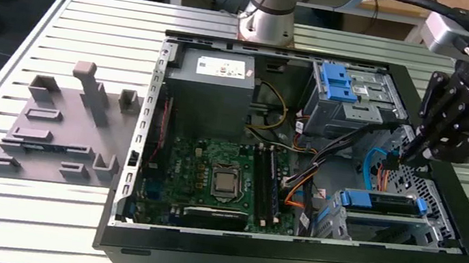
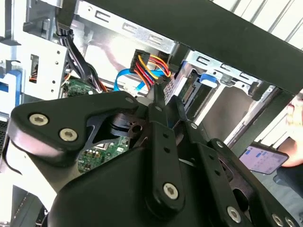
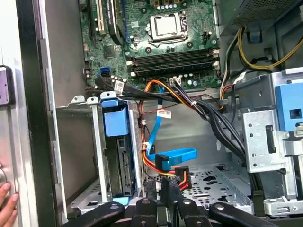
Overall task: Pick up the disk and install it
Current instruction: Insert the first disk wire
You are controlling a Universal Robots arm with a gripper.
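Inside case [image 1: 290, 260], exterior view: disk [image 1: 381, 203] sits in cage at case corner on exterior view's right, blue bracket up, looks seated. Jaws hang over same side of case, tips down among cables, apart from disk.

Second wrist view: jaws slightly open, tips at coloured-wire plug [image 2: 142, 60]; whether pinching it, cannot tell.

First wrist view: disk upright in cage, plug loose beside it. Judgement: placing done, cabling seemingly left.

Case on slatted desk [image 1: 1, 223]; grey fixture [image 1: 60, 128] beside case; hand [image 3: 7, 205] outside case wall.
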